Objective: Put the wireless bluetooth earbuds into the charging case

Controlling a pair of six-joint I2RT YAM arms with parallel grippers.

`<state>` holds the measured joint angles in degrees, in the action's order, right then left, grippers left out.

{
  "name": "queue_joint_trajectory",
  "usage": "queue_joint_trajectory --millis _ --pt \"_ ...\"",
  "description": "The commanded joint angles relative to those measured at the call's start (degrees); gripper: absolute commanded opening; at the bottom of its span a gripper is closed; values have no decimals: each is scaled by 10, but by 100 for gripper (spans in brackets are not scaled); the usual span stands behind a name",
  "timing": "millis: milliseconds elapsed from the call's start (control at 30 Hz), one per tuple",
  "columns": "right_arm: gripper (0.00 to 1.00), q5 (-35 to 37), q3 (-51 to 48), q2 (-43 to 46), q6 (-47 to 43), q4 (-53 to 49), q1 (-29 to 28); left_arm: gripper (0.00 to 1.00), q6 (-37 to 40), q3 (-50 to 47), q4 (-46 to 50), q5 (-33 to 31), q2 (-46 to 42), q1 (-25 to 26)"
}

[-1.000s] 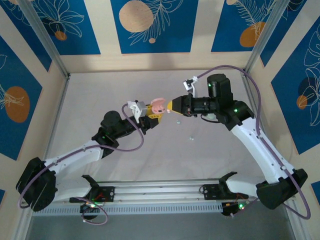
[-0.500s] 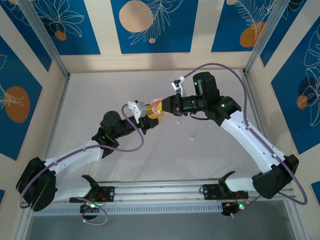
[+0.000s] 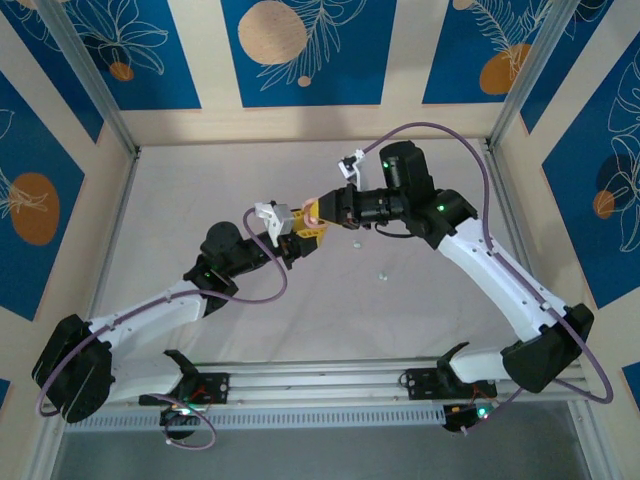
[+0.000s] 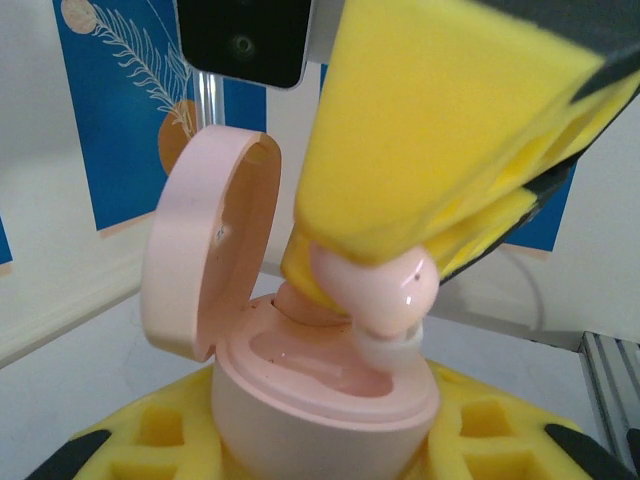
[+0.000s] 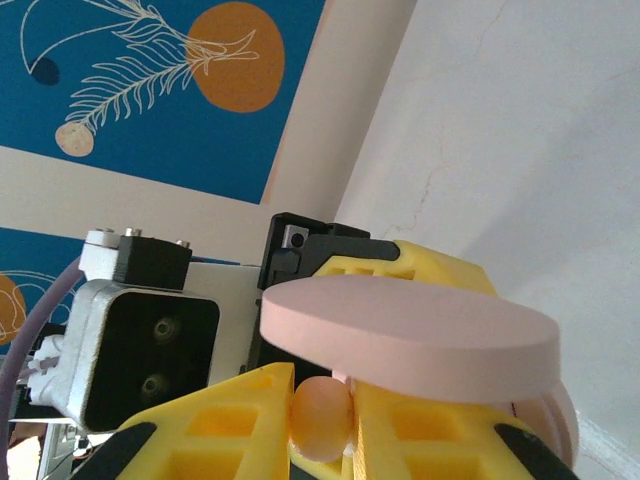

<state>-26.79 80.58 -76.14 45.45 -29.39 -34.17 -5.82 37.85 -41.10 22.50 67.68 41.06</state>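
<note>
Your left gripper (image 3: 303,235) clamps the pink case (image 4: 320,395) above the table (image 3: 250,180), its lid (image 4: 205,250) hinged up. Your right gripper (image 5: 320,425) pinches a pink earbud (image 4: 385,290), whose tip sits at the case's open well; whether it touches, you cannot tell. Two tiny clear pieces (image 3: 357,242) (image 3: 381,273) lie on the table nearby.

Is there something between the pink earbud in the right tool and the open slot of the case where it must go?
Nothing visible does. The lid is swung open to one side, and the earbud, pinched in the right tool, hangs just over the bare slot of the case held in the left tool.
</note>
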Motion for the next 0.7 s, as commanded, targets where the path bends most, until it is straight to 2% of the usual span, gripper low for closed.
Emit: queue_joint_trajectory --millis 0,367,667 --pt "21 10 19 -5 -9 -11 -7 32 3 6 -15 18 -4 5" --pt "20 30 30 -15 -21 -29 -17 32 3 7 -12 18 -5 4" --pt "24 78 41 -21 -46 -74 -31 32 1 8 -15 15 -8 4"
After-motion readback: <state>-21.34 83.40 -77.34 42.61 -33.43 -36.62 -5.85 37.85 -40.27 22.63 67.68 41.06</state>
